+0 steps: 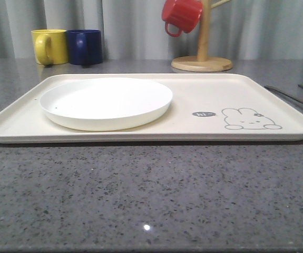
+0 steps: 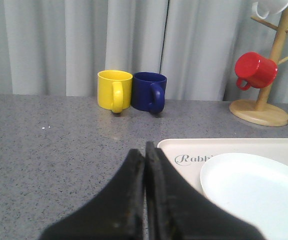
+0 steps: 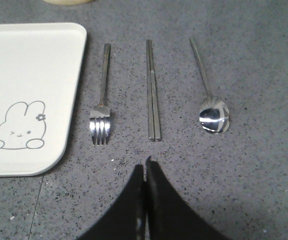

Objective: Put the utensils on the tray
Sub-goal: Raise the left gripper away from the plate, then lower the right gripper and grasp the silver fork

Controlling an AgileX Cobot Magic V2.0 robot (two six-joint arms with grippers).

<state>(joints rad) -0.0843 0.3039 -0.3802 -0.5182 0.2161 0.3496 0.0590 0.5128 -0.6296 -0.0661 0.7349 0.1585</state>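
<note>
Grey speckled stone makes up the table [image 1: 151, 195], with pale curtains [image 1: 130, 26] hanging behind it. On it lies the cream tray [image 1: 204, 87], a grey bunny [image 1: 250, 119] drawn in its near right corner and a round white plate [image 1: 106, 103] resting on its left half. Behind the tray stand a yellow mug [image 1: 50, 46] and a blue mug [image 1: 84, 47], touching side by side, and a wooden mug tree [image 1: 202, 52] with a red mug [image 1: 181, 16] hung on it. Just beside the tray's right edge, on the bare table, the fork [image 3: 101, 100], the chopsticks [image 3: 153, 90] and the spoon [image 3: 209, 87] lie in a row, parallel and apart from one another, the fork nearest the tray. The right gripper [image 3: 145, 167] hangs above the table just short of the chopsticks' ends, its black fingers pressed together on nothing. The left gripper [image 2: 145, 152] is over the table beside the tray's corner marked "Rabbit", fingers likewise together and empty
</note>
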